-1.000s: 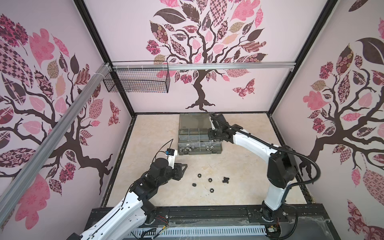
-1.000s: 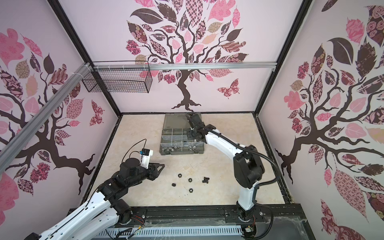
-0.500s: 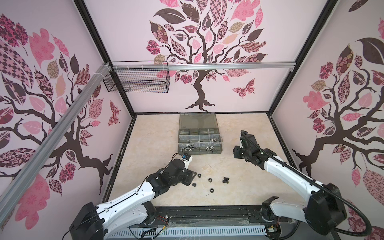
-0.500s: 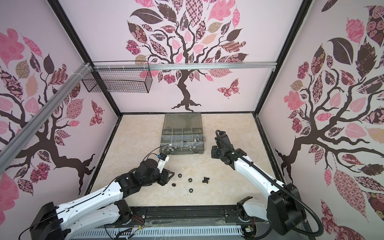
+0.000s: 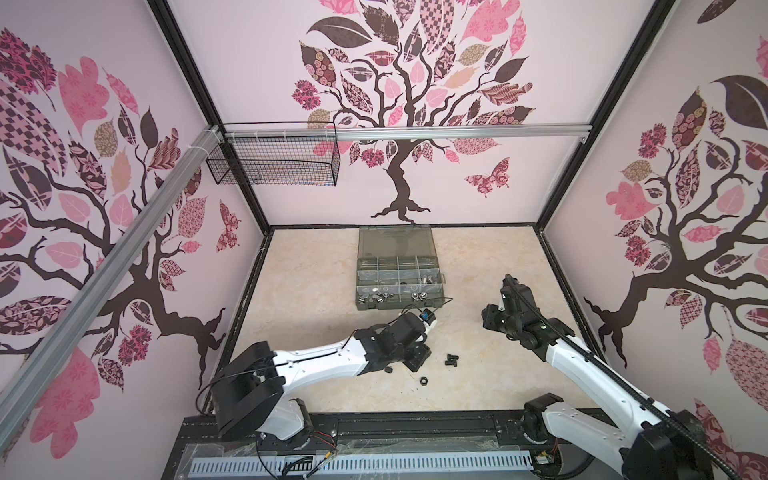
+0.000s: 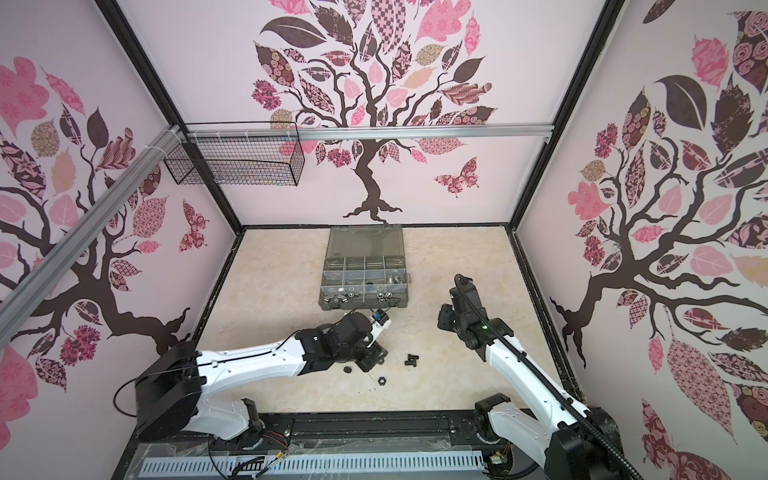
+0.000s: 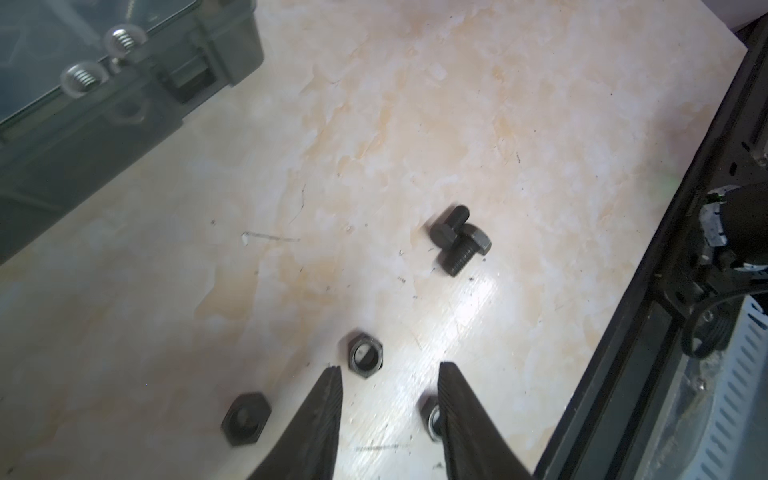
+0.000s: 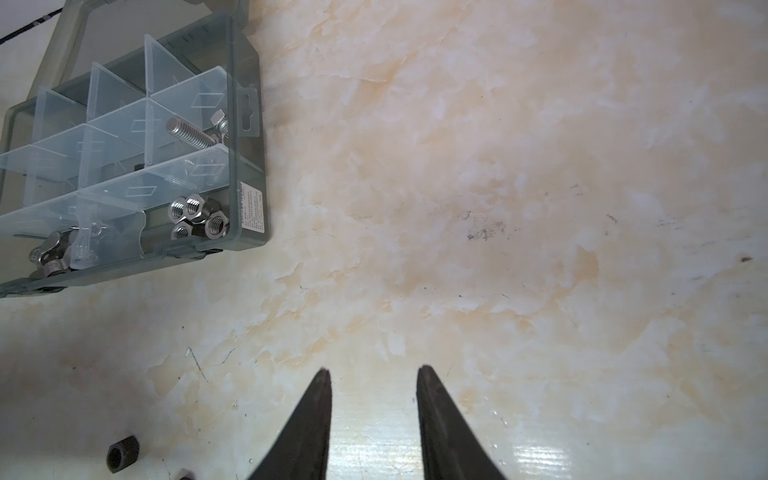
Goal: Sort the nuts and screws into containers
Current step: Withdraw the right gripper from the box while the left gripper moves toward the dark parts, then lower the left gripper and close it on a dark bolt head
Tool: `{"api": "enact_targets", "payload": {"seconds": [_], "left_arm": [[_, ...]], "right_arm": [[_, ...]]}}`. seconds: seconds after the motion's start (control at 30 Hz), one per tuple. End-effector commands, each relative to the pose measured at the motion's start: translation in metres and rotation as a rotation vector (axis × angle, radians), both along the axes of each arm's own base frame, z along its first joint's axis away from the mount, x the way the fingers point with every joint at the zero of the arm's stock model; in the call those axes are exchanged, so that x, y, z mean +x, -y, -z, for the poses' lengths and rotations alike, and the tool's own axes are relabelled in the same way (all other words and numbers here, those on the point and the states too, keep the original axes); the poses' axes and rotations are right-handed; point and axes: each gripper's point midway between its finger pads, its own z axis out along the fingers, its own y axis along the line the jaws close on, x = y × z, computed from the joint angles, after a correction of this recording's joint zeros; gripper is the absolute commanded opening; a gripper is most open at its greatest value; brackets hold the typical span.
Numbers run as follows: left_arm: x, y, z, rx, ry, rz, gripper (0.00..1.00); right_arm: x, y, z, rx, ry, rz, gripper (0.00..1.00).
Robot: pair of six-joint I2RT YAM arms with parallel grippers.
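The containers are compartments of a smoky-grey organiser case at the back middle of the table. They hold silver screws, silver hex nuts and wing nuts. Two black screws lie touching on the table. Black nuts lie loose near them. My left gripper is open low over the table. One nut sits just past its tips and another is half hidden behind one finger. My right gripper is open and empty, to the right of the case.
The case lid lies open flat toward the back wall. A black wire mesh basket hangs on the back-left rail. A black frame rail runs along the table's front edge. One more black nut shows in the right wrist view.
My right gripper has drawn back from over the case to the right side of the table. My left gripper has moved right, down among the loose black nuts.
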Motion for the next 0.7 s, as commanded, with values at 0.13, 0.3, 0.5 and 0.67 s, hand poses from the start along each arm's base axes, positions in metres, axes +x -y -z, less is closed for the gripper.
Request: {"api": "enact_targets", "payload": {"seconds": [0.13,0.3,0.5,0.67], "left_arm": [[0.006,0.053,0.006,0.036,0.022,0.133,0.41],[0.011,0.068,0.016,0.043,0.013,0.156,0.42],[0.012,0.077,0.028,0.060,0.000,0.177,0.41],[0.013,0.075,0.042,0.086,-0.015,0.166,0.42]], "right_arm": [[-0.003,0.003,-0.011,0.015,0.022,0.010,0.38],[-0.005,0.005,-0.012,0.015,0.022,0.018,0.38],[-0.007,0.007,-0.010,0.008,0.016,0.024,0.38],[-0.007,0.010,-0.013,-0.004,0.022,0.027,0.38]]}}
